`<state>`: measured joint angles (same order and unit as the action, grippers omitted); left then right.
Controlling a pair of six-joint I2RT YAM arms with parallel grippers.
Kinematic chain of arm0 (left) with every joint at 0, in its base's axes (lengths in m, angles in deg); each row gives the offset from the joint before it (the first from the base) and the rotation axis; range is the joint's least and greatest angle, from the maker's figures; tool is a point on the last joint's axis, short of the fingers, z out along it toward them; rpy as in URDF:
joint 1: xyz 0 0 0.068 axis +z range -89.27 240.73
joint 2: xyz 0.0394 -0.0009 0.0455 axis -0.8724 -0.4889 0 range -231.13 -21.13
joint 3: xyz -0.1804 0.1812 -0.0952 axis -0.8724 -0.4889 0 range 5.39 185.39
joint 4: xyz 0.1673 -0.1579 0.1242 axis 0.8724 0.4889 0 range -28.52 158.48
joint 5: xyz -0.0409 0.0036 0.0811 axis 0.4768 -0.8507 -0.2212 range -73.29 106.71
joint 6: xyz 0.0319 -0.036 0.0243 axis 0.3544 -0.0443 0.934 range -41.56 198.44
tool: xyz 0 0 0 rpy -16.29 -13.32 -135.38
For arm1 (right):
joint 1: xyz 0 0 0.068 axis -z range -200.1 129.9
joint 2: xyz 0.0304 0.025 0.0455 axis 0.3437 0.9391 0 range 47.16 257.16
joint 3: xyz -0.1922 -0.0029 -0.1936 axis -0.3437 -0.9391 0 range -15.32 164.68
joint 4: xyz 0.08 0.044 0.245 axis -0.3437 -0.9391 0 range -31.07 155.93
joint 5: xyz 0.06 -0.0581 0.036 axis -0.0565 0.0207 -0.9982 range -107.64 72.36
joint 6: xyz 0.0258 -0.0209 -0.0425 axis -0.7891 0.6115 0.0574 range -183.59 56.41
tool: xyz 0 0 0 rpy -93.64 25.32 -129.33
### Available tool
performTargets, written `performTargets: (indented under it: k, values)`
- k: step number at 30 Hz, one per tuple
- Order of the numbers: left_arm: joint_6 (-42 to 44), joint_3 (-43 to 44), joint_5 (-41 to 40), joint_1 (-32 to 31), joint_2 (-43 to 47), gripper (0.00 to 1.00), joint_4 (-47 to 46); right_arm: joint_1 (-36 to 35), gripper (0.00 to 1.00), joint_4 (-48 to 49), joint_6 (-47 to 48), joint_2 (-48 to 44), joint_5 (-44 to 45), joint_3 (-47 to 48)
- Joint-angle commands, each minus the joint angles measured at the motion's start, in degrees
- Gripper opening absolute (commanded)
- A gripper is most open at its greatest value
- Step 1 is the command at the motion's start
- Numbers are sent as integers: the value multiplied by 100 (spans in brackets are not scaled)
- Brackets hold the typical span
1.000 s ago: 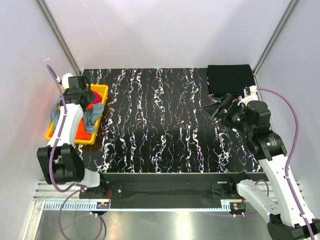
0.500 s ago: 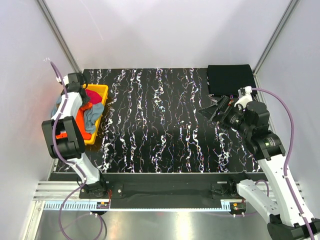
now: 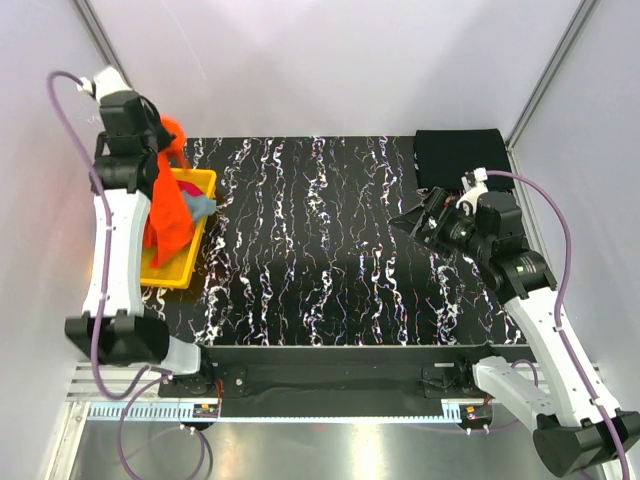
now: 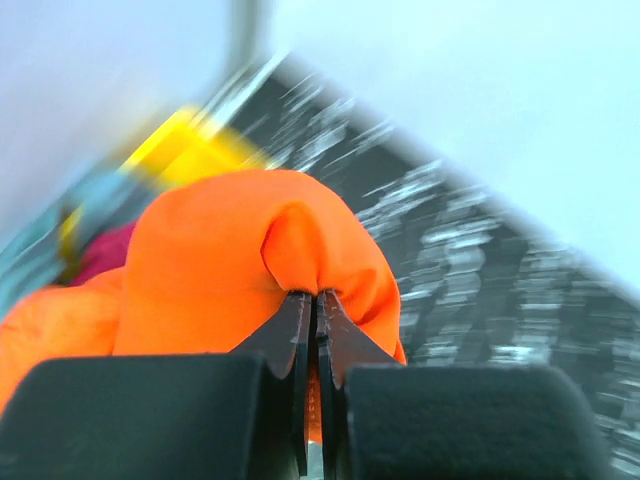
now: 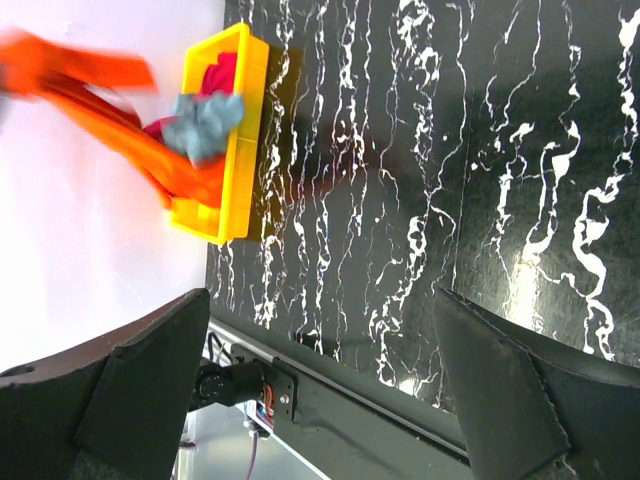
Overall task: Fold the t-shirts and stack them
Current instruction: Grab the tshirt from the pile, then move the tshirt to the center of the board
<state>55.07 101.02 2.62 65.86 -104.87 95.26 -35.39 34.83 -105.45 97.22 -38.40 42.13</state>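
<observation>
Above the yellow bin (image 3: pixel 203 181) at the far left, my left gripper (image 4: pixel 315 298) is pinched tight on a fold of the orange t-shirt (image 3: pixel 166 208), whose tail hangs into the bin beside the grey-blue shirt (image 3: pixel 198 207). I should lift until it swings free, then carry it over the worktop (image 3: pixel 320 260). My right gripper (image 3: pixel 422 218) hovers wide open, empty, near the folded black shirt (image 3: pixel 458 158).

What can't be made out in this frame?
Top view: the hanging bright orange cloth t-shirt and left arm cover much of the yellow plastic bin; its shirt count is unclear.
Left wrist view: motion blur smears bin and table.
Right wrist view: the orange shirt's upper end blurred, cut by left edge.
Top view: folded black cloth shows no layers.
</observation>
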Motion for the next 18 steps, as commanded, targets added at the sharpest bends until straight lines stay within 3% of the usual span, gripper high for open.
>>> performTargets:
  k: [1,11,15,18]
  values:
    - [-61,902,704,-319,587,0,-530,-27,100,270,-58,82,-289,143]
    - [-343,501,1671,-890,1571,0,-1136,-27,100,270,-67,-58,-61,30]
    - [-658,298,2724,-917,1660,0,-1382,-27,100,270,-111,-6,10,3]
    - [-1429,184,3709,-917,1651,0,-1917,-27,100,270,-120,100,19,64]
